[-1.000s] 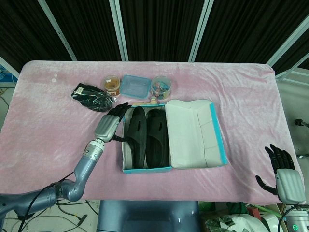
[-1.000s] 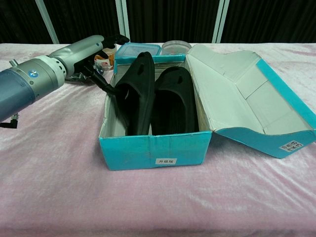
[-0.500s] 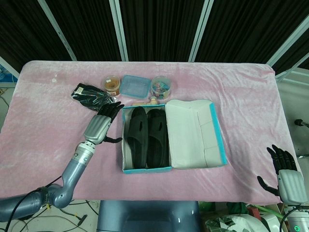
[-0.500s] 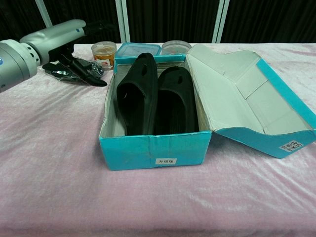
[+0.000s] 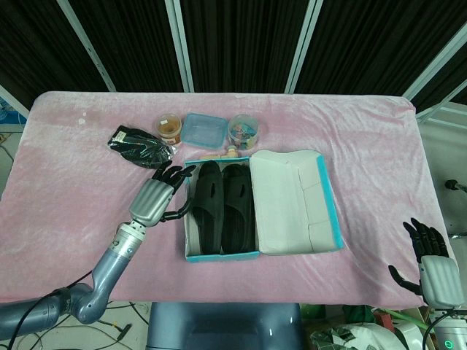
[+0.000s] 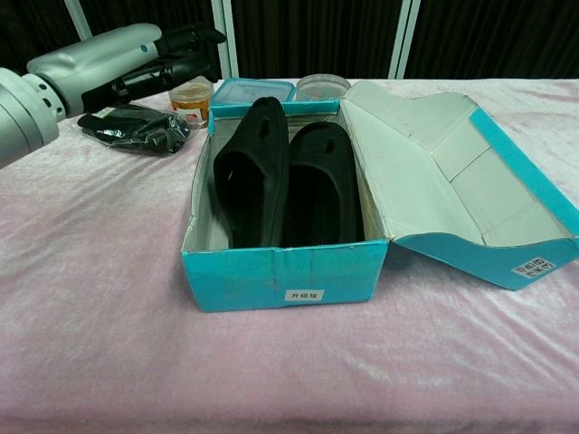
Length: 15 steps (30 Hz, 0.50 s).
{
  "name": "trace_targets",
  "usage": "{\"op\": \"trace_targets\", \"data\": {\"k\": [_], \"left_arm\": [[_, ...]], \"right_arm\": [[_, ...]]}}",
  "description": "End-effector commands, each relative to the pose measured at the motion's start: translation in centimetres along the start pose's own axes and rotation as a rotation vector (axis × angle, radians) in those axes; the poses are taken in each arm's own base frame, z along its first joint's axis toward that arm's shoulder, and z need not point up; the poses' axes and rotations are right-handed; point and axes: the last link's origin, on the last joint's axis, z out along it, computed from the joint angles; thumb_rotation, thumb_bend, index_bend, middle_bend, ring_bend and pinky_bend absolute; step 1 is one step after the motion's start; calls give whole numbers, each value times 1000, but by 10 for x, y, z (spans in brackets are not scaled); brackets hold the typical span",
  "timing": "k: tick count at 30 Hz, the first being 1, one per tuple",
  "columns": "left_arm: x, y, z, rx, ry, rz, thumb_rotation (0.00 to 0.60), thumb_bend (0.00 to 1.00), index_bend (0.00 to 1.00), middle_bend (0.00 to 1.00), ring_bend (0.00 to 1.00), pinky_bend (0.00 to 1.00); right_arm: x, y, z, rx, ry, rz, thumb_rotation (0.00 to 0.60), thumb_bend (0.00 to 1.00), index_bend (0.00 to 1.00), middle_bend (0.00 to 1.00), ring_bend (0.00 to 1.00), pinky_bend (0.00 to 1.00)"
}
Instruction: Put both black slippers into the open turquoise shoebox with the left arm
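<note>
Black slippers, two: left slipper (image 5: 206, 206) and right slipper (image 5: 237, 205), both lying lengthwise inside the turquoise shoebox (image 5: 222, 255), toes toward its far end; the left one leans up on its edge against the box's left wall, the right one lies flatter beside it, the two touching. Judged handling: moulded foam or rubber, light, springy rather than stiff, with a matte surface unlikely to slip; not fragile. Best hold appears to be a pinch across the upper strap or along the raised side edge, which on the tilted slipper stands clear of the box wall. Shoebox, one: lid (image 5: 295, 201) hinged open and lying flat to the box's right; thin card, likely to slide on the cloth if pushed. Left hand (image 5: 155, 197), one: just outside the box's left wall, fingers spread and empty, tips pointing toward the box's far-left corner; in the chest view it hangs above the cloth to the box's far left. Right hand (image 5: 430, 264), one: well to the box's right, over the table's near-right corner, fingers apart, holding nothing. Beyond the box's far end: round tubs, two, namely an orange-filled tub (image 5: 169, 127) and a tub of mixed coloured items (image 5: 243, 131); blue-lidded container (image 5: 204, 129), one, between them. Black packaged bundle (image 5: 138, 146), one, to the box's far left. Pink cloth-covered table (image 5: 365, 146), one.
</note>
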Motion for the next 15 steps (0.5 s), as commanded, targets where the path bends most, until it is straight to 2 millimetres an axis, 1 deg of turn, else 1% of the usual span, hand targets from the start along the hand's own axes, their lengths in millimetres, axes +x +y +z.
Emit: {"op": "trace_targets", "data": {"k": [1,8,15], "left_arm": [[-8,8,7,-17,-33,53,0,417,83,245,130,74],[-20,23,18,-31,-64,89,0,417,73,233,130,73],[-33,22,22,-12,-109,101,0,417,54,220,130,73]], "right_arm": [[0,1,-1,-4,0,0,600,199,0,17,0,42],[0,2,-1,-9,2,3,600,199,0,17,0,42],[0,4,-2,-18,2,3,600,199,0,17,0,42]]}}
